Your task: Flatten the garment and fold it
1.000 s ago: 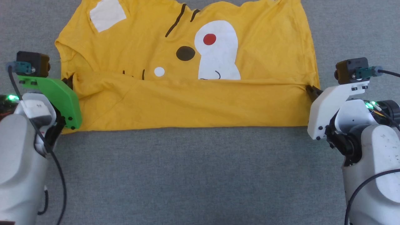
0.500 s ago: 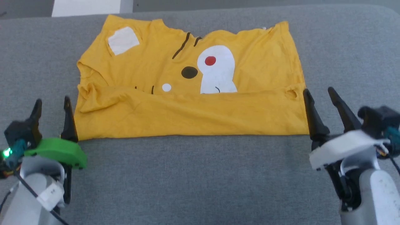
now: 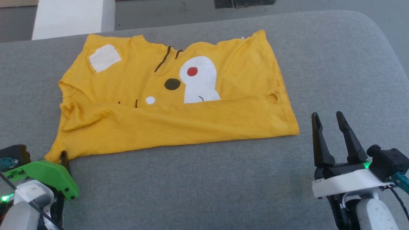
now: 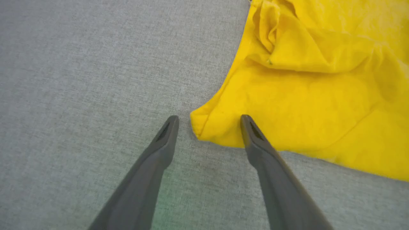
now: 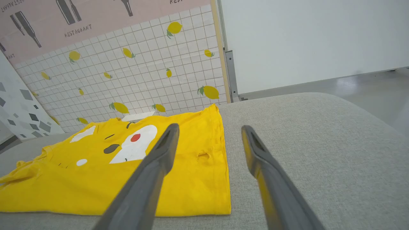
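On grey cushion (image 3: 204, 179): garment (image 3: 172, 127) lies spread out with the front up. It is free of both grippers.
Garment fold: the near part is turned up over the front as a plain yellow band. The band covers the bottom of the print (image 3: 198, 80), which has white patches, a red dot, a black oval and dark stripes.
Garment left side: wrinkles (image 3: 73, 110) are bunched at the end of the band. The rest of the cloth is fairly flat.
Garment right edge: a small pucker (image 3: 272, 96) sits at the fold line. I can't tell whether it is a hole.
Left gripper (image 4: 207, 121): jaws are spread and empty, at the garment's near-left corner. In the wrist view the corner sits between the fingers. One finger (image 4: 252, 134) overlaps the hem and the other is over bare cushion just off the cloth. Contact with the cloth is unclear.
Left green mount (image 3: 48, 172): sits just off that same corner, on the robot's side.
Right gripper (image 3: 327, 114): jaws are wide and hold nothing. It is off the garment's near-right corner, outboard of it and clear of the cloth.
Right white mount (image 3: 348, 182): sits behind those fingers, well apart from the garment.
Beyond garment's far edge: lemon-tile panel (image 5: 127, 73) shows in the right wrist view.
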